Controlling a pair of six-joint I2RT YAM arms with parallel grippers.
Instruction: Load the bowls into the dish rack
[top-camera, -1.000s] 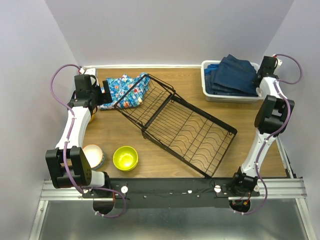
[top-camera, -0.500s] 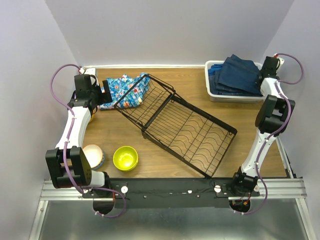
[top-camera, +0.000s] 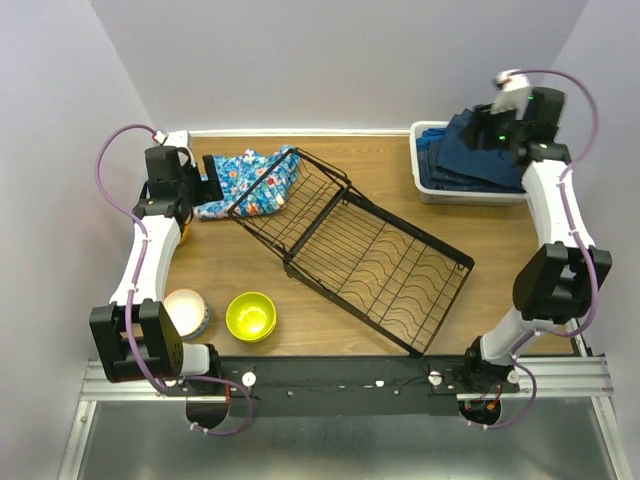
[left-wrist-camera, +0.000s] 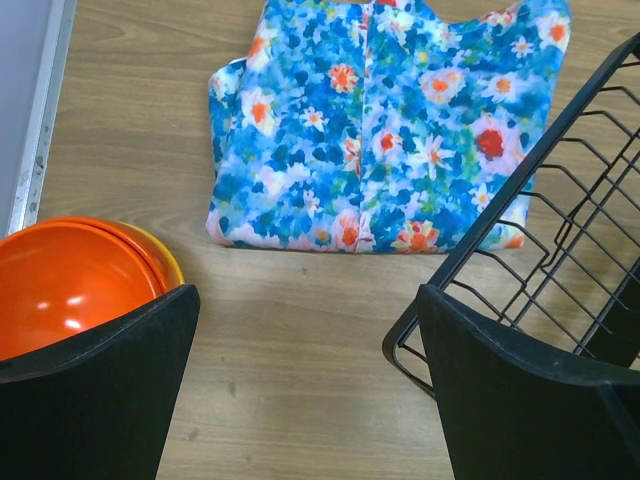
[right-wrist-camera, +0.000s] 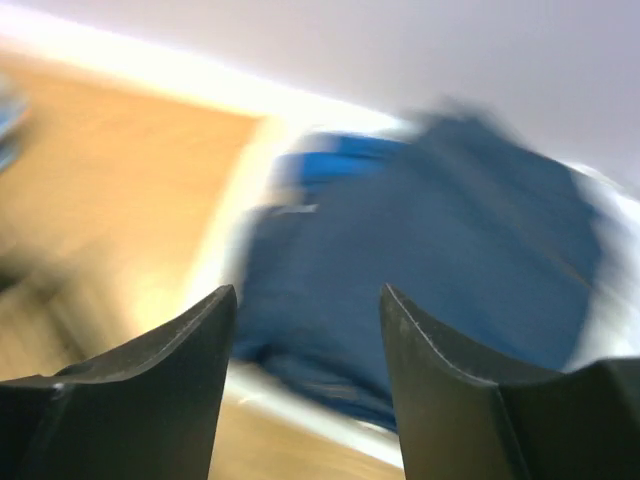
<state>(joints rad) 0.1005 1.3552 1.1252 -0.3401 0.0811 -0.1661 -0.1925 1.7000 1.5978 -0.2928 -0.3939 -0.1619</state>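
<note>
The black wire dish rack (top-camera: 380, 255) lies slantwise across the middle of the table, and its corner (left-wrist-camera: 560, 240) shows in the left wrist view. A lime-green bowl (top-camera: 250, 315) and a pale bowl (top-camera: 186, 308) sit near the left arm's base. A red-orange bowl (left-wrist-camera: 70, 290) nested in a yellow-orange one (left-wrist-camera: 168, 264) sits beside my left gripper (left-wrist-camera: 307, 300). That gripper (top-camera: 205, 188) hangs open over bare wood between the orange bowls and the rack. My right gripper (right-wrist-camera: 307, 295) is open and holds nothing, raised above the basket at back right (top-camera: 482, 135).
A folded blue floral cloth (top-camera: 245, 180) (left-wrist-camera: 390, 120) lies at back left, partly under the rack's raised end. A white basket (top-camera: 465, 197) of dark blue clothes (right-wrist-camera: 430, 250) stands in the back right corner. Walls close in the back and both sides.
The right arm has lifted and swung up over the basket, and its gripper has gone from shut to open. The basket shifted slightly right. The left arm has barely moved.
</note>
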